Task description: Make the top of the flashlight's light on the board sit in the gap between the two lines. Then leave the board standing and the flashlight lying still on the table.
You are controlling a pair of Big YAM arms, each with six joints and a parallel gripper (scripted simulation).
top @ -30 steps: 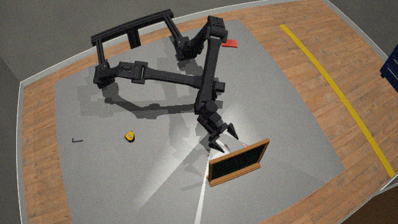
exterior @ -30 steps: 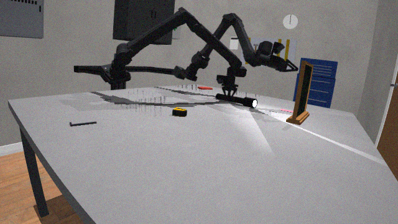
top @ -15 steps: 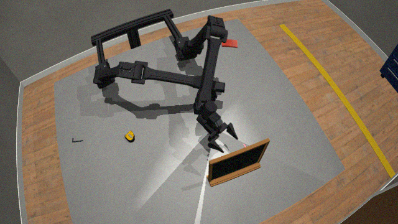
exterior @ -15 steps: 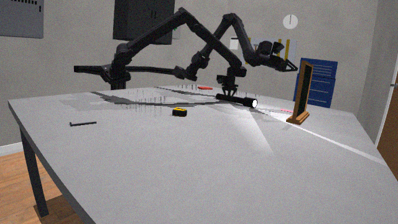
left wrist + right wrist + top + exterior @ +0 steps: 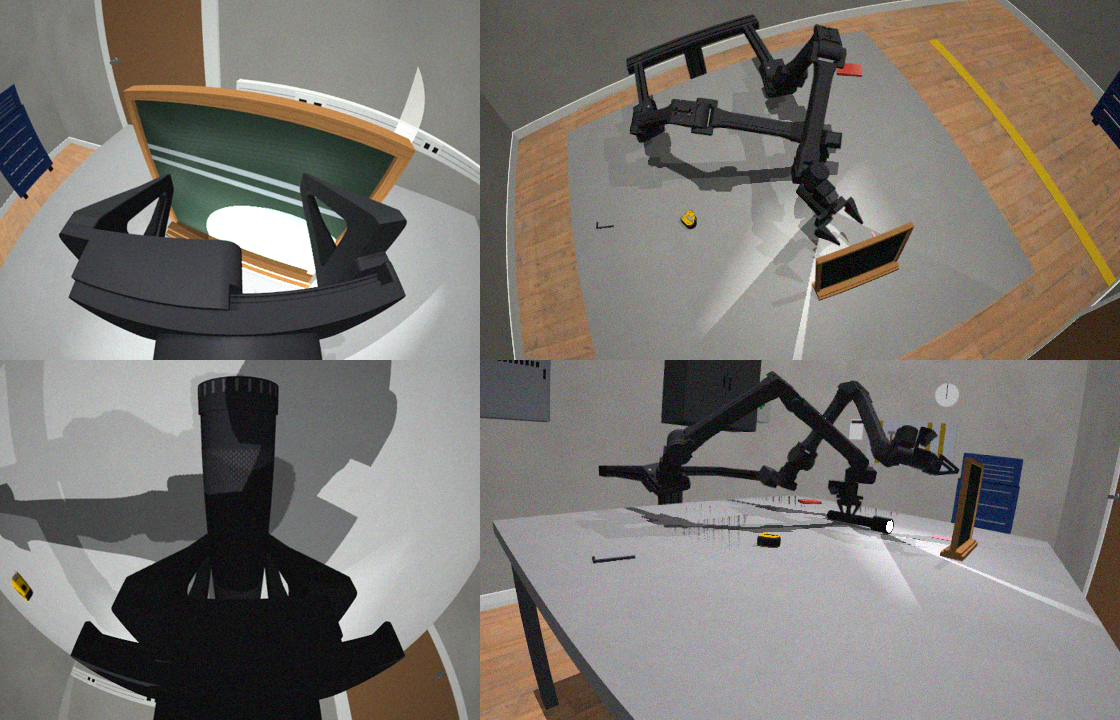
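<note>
Grey tabletop; right gripper, exterior centre, jaws grasping flashlight; left gripper, jaws released; only left wrist shows lines.

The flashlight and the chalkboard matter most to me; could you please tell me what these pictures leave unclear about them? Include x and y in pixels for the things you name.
- Flashlight point(image 5: 869, 519) point(image 5: 239, 429), top view: hidden beneath the left arm point(image 5: 818, 110) point(image 5: 872, 420).
- Light patch point(image 5: 256, 228), left wrist view: partly behind a finger.
- Chalkboard's point(image 5: 865, 260) point(image 5: 974, 495) point(image 5: 193, 123) two lines point(image 5: 224, 167), top and exterior views: on the side facing away.
</note>
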